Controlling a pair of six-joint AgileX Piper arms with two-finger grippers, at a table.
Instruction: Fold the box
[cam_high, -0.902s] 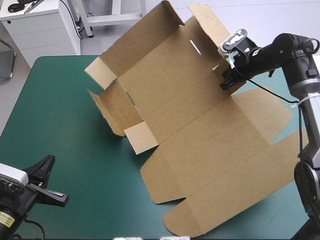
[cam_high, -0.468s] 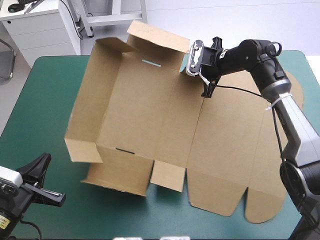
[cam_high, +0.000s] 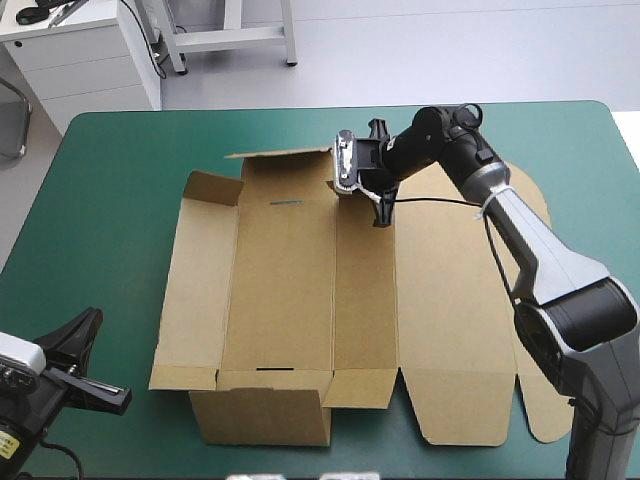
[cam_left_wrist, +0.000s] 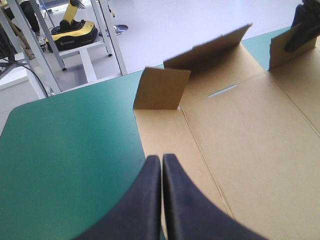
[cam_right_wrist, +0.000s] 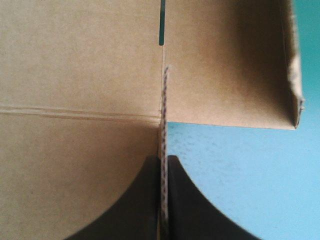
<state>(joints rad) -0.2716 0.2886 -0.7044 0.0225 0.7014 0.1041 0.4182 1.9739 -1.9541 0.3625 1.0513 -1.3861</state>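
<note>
The box (cam_right_wrist: 80, 75) runs past the right wrist view's edges. In the high view the left gripper (cam_high: 105, 375) is partly cut off at the corner.

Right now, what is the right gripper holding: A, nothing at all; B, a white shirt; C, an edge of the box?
C: the right wrist view shows an edge of the box pinched in the all-but-shut right gripper.

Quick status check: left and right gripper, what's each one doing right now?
Left gripper: shut, holding nothing.
Right gripper: shut on an upright flap at the far edge of the brown cardboard box.
</note>
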